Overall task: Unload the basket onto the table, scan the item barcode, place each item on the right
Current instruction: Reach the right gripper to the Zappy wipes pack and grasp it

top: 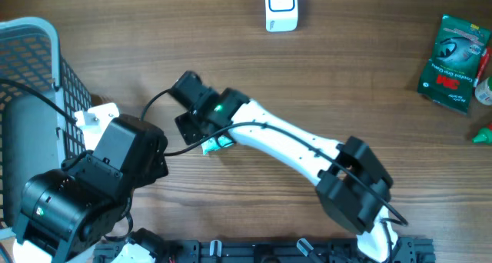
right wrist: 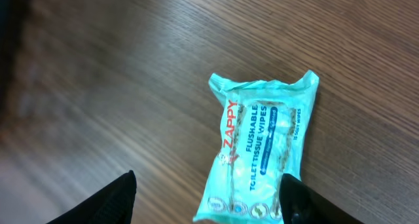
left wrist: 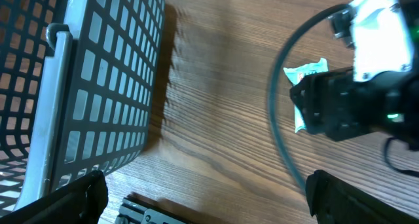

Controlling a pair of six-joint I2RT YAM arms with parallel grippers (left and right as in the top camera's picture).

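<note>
The item is a teal packet of Zappy toilet tissue wipes, lying flat on the wooden table. My right gripper hangs over its near end, open. One fingertip is off to the packet's left and the other is at its right edge. From overhead, only a teal corner of the packet shows under the right gripper. The left wrist view also catches the packet under that gripper's black body. My left gripper is open and holds nothing, high over the table beside the basket. A white scanner-like device stands at the far edge.
A grey mesh basket fills the left side, close to the left arm. A green boxed product lies at the far right, with small green items beside it. A black cable runs to the right gripper.
</note>
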